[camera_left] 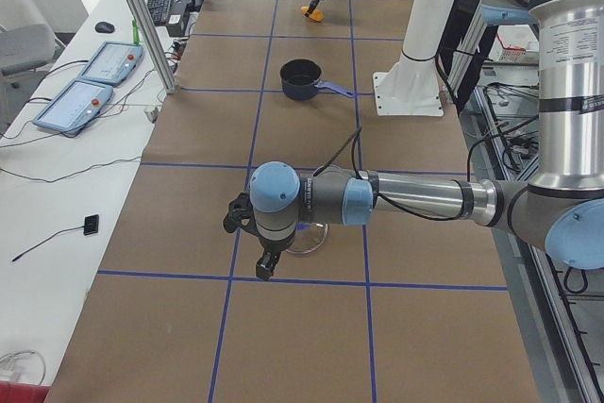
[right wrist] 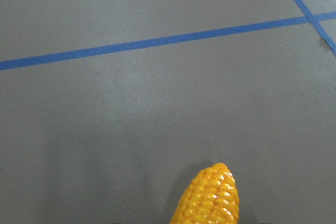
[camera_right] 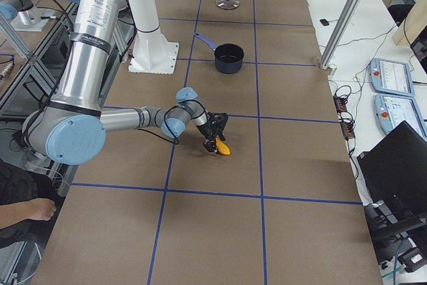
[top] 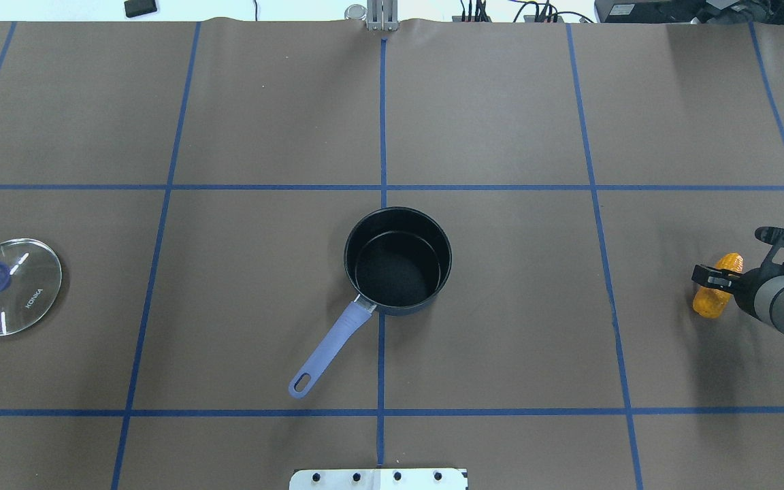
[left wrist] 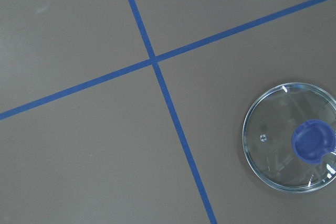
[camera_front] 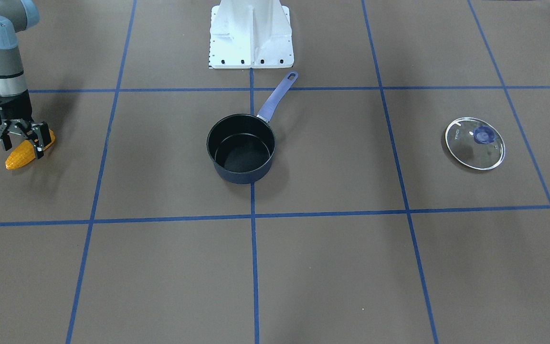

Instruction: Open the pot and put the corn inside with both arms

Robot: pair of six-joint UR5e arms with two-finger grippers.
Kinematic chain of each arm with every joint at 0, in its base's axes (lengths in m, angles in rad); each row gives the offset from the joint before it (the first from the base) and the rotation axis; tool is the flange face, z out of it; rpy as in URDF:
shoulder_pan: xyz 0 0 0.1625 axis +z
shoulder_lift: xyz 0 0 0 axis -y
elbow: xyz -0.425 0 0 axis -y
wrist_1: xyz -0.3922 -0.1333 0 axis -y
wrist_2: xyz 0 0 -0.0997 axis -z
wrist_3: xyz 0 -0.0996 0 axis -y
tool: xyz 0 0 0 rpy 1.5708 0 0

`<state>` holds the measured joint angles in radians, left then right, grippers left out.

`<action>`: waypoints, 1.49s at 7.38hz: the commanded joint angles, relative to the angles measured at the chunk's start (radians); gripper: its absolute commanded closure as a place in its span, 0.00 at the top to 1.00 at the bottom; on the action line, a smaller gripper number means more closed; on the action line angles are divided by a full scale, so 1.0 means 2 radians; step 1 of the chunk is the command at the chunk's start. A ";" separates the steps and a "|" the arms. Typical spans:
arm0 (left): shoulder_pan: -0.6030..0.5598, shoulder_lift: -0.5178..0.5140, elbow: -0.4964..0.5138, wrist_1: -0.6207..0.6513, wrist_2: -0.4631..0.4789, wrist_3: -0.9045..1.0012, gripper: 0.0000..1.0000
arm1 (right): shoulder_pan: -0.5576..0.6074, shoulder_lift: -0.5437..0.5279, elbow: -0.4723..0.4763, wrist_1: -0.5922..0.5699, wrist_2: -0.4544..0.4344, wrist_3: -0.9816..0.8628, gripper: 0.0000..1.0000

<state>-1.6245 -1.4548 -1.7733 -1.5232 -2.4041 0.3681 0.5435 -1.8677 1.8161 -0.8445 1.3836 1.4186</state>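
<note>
The dark blue pot (camera_front: 241, 177) stands open at the table's middle, its purple handle (camera_front: 277, 98) toward the robot base; it also shows in the overhead view (top: 399, 309). The glass lid (camera_front: 474, 143) with a blue knob lies flat on the robot's left, also in the left wrist view (left wrist: 291, 137). The orange-yellow corn (camera_front: 22, 156) lies on the table on the robot's right. My right gripper (camera_front: 23, 149) is open, its fingers straddling the corn. My left gripper (camera_left: 267, 266) hangs over the lid; only the exterior left view shows it, so I cannot tell its state.
The white robot base (camera_front: 251, 36) stands behind the pot. Blue tape lines (camera_front: 253, 215) divide the brown table into squares. A side bench with tablets (camera_left: 85, 87) runs along the table's far edge.
</note>
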 commanded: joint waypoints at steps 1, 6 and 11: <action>0.000 0.000 0.000 0.000 -0.001 0.000 0.98 | -0.003 0.005 0.002 0.000 0.000 -0.002 0.00; 0.000 0.008 -0.001 -0.001 0.005 -0.077 0.98 | 0.053 0.118 0.059 -0.055 0.102 -0.065 0.00; 0.001 0.009 -0.001 -0.002 0.000 -0.080 0.98 | 0.025 0.365 0.027 -0.206 0.114 -0.061 0.00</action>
<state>-1.6230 -1.4371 -1.7761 -1.5269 -2.4029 0.2096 0.6215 -1.2353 1.9051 -1.2357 1.6126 1.2894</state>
